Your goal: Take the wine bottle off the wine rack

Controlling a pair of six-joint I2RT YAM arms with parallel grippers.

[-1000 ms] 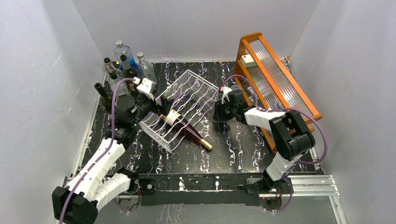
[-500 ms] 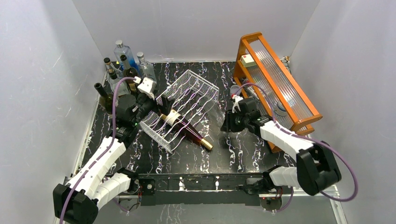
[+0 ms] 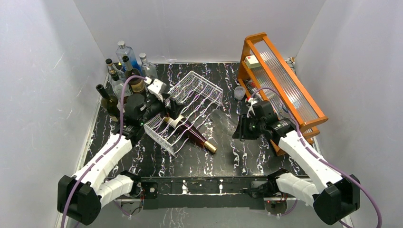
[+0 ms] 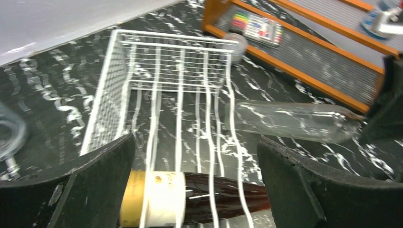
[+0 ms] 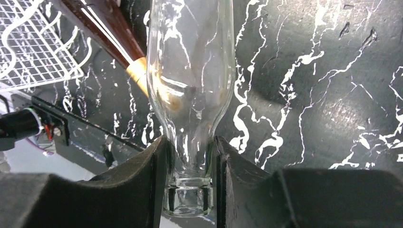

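The white wire wine rack lies tilted at the table's middle. A dark wine bottle with a white label and gold cap lies in it, neck sticking out toward the near side. My left gripper is open over the rack's left end. In the left wrist view its jaws stand wide on either side of the dark bottle, under the rack's wires. My right gripper is shut on the neck of a clear glass bottle, held off the rack to its right.
Several upright bottles stand at the back left, and one dark bottle stands by the left wall. The orange wooden frame with ribbed panels leans at the right. A small clear cup sits beside it.
My right arm has drawn back from the rack's right edge, rightward and nearer, with the clear bottle in its grip. My left gripper has shifted right over the rack.
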